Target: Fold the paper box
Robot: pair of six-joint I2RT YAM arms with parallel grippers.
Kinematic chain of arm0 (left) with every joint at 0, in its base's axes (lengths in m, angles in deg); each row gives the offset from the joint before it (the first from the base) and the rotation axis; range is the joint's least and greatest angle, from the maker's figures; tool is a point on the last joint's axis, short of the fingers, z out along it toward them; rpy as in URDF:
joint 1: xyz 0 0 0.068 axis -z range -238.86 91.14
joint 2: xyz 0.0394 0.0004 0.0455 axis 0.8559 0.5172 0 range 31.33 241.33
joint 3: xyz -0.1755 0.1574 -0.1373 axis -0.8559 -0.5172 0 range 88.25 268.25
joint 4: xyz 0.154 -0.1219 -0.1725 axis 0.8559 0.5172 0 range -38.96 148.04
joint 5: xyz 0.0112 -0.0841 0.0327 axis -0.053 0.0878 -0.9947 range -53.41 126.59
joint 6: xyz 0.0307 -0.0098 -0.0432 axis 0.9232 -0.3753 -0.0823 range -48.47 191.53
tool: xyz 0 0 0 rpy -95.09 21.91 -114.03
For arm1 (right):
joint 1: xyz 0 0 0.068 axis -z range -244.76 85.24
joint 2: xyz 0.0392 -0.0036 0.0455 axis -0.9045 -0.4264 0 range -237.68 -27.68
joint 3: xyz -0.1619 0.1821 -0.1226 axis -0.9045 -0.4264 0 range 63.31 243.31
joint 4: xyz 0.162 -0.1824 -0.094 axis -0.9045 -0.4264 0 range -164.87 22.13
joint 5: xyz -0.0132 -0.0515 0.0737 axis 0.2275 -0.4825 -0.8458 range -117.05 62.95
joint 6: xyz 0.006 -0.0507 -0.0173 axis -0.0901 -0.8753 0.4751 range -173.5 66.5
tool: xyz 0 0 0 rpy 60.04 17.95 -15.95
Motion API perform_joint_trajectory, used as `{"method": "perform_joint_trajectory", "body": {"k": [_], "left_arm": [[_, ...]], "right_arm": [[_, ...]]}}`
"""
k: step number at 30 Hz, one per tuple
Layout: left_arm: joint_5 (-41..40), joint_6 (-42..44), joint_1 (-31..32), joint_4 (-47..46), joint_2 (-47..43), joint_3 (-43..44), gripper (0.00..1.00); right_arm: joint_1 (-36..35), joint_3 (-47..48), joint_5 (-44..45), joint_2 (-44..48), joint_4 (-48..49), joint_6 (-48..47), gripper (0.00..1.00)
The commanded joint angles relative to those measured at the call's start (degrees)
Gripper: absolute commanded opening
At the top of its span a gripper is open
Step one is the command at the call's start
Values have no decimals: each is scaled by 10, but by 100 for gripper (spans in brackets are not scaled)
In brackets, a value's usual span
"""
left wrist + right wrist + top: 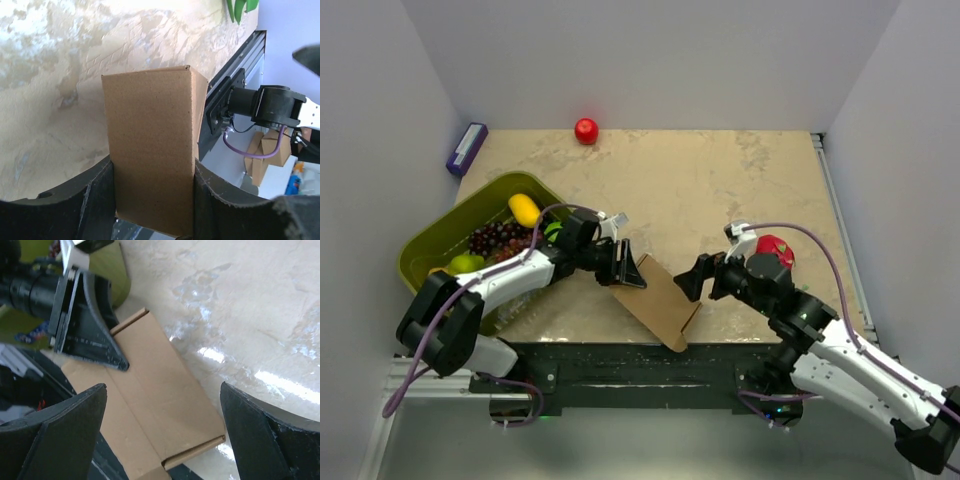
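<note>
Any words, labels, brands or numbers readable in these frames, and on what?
No text can be read in any view.
the paper box: plain brown, no print shows.
the purple box: any marking is too small to read.
the blue object beyond the table edge: blurred, unreadable.

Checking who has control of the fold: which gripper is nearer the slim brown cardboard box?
Left. The left gripper is clamped across the slim brown cardboard box at its far-left end; the right gripper stands open just off its right edge, apparently not touching.
</note>
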Motion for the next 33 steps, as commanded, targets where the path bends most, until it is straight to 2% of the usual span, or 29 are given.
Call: {"method": "perform_joint_trajectory", "body": {"k": [1, 3, 4, 5, 7, 11, 12, 14, 15, 19, 23, 26, 33], "left_arm": [[59, -9, -21, 46, 7, 25, 6], [68, -23, -31, 48, 8, 16, 6], [67, -24, -35, 53, 8, 13, 6], [65, -21, -38, 59, 10, 11, 6], [74, -14, -48, 77, 19, 1, 6], [100, -38, -56, 76, 13, -22, 5], [102, -41, -57, 79, 11, -26, 5], [104, -40, -58, 88, 7, -26, 4], [104, -40, -60, 91, 6, -30, 4], [105, -21, -64, 116, -3, -38, 4], [118, -28, -66, 114, -21, -62, 2], [131, -44, -67, 104, -36, -83, 1], [157, -81, -67, 64, -61, -108, 1]], "right_arm": [[-69, -1, 46, -10, -17, -29, 98], [-110, 3, 80, -46, -14, -11, 98], [-162, 12, 102, -56, -15, -7, 99], [-193, 18, 168, -77, -15, 6, 99], [-274, 38, 220, -100, -8, 15, 99], [-395, 96, 342, -226, -13, 52, 99], [-417, 113, 408, -291, -39, 64, 99], [-470, 166, 464, -346, -74, 101, 99], [-478, 182, 506, -403, -109, 115, 99], [-499, 268, 570, -511, -200, 179, 99], [-506, 302, 609, -576, -253, 219, 99], [-506, 331, 644, -637, -353, 279, 99], [-513, 388, 682, -751, -503, 406, 98]]}}
